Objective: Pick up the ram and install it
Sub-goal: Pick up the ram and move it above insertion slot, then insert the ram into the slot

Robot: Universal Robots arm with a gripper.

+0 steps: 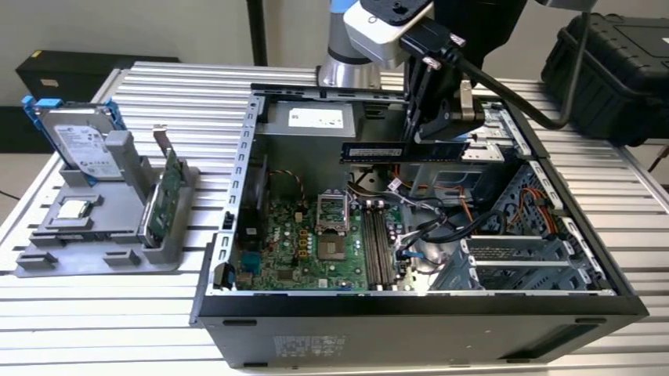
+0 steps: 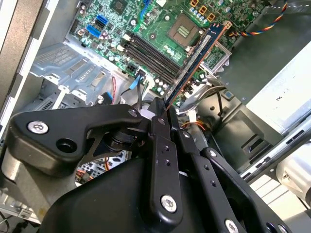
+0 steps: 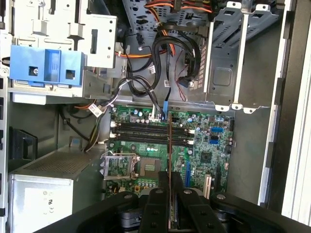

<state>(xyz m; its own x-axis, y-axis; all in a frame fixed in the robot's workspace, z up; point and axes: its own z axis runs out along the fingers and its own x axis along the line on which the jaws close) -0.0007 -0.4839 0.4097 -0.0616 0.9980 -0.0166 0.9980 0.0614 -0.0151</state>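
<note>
The ram [image 1: 397, 150] is a long dark stick with a white label. It hangs level over the open computer case [image 1: 418, 313], above the motherboard [image 1: 298, 254]. My gripper [image 1: 443, 146] is shut on the middle of the ram. The second wrist view has the ram [image 2: 199, 53] reaching out from the gripper [image 2: 164, 112] over the dark memory slots [image 2: 148, 53]. Seen edge-on in the first wrist view, the ram [image 3: 169, 145] crosses the slots [image 3: 146, 131] at a right angle, clear above them, with the gripper [image 3: 170, 191] at its lower part.
A grey holder [image 1: 105, 227] at the exterior view's left carries a silver hard drive with blue rails [image 1: 78, 141] and a green card [image 1: 168, 196]. Inside the case are loose cables [image 1: 444, 227], a drive cage [image 1: 522, 251] and a power supply [image 1: 313, 117]. A black box [image 1: 616, 63] stands behind.
</note>
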